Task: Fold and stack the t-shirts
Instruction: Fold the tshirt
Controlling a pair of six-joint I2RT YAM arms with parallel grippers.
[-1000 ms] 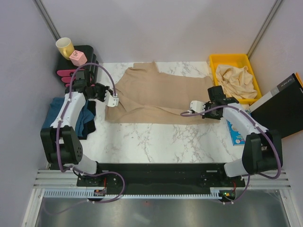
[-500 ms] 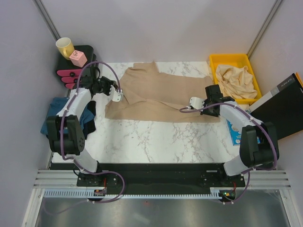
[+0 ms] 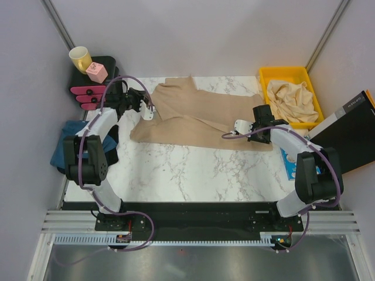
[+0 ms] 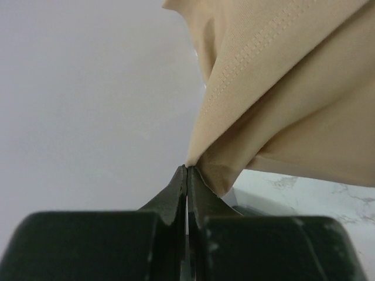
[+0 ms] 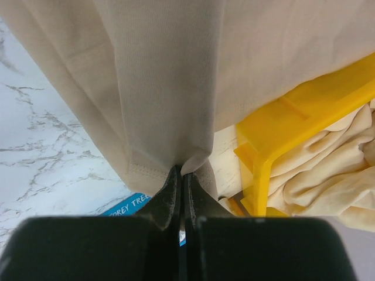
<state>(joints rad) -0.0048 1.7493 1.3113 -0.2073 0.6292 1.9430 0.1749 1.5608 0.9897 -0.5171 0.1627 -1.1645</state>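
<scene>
A tan t-shirt [image 3: 196, 120] lies spread across the back half of the marble table. My left gripper [image 3: 147, 111] is shut on its left hem corner and holds it lifted; the pinched cloth [image 4: 263, 105] shows in the left wrist view. My right gripper [image 3: 239, 127] is shut on the shirt's right hem, and the cloth [image 5: 164, 82] hangs over its closed jaws. More beige tees [image 3: 291, 98] sit crumpled in the yellow bin. A teal-blue tee [image 3: 69, 140] with a dark navy one [image 3: 110, 149] lies at the table's left edge.
The yellow bin [image 3: 283, 74] stands at the back right, also in the right wrist view [image 5: 293, 117]. A black stand [image 3: 96, 79] with a yellow mug [image 3: 80, 57] and pink items is at the back left. A black box [image 3: 350, 132] and a blue booklet [image 3: 291, 162] lie to the right.
My left gripper has moved back and to the right, carrying the shirt's left corner over the cloth. My right gripper has edged back slightly, still holding the right hem.
</scene>
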